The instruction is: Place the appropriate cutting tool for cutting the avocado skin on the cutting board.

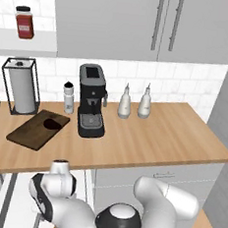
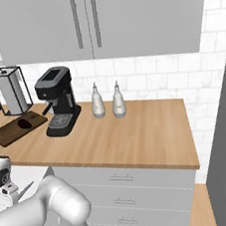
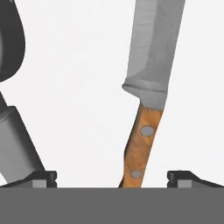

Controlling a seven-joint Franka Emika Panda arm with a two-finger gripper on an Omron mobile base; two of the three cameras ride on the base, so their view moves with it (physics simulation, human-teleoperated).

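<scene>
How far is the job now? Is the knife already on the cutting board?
Not yet. The cutting board holds only the avocado. The open gripper straddles the knife's wooden handle, which lies on a white surface, not grasped. Left: close, lift, carry it to the board.

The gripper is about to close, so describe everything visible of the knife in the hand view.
The knife has a light brown wooden handle with two silver rivets and a grey metal blade that widens above a small bolster. It lies flat on a plain white surface, slightly tilted, blade pointing away from the hand. The handle sits between the open gripper tips, nearer the right one, neither touching it. The blade's tip runs out of frame. A grey metal object lies apart at the left.
</scene>
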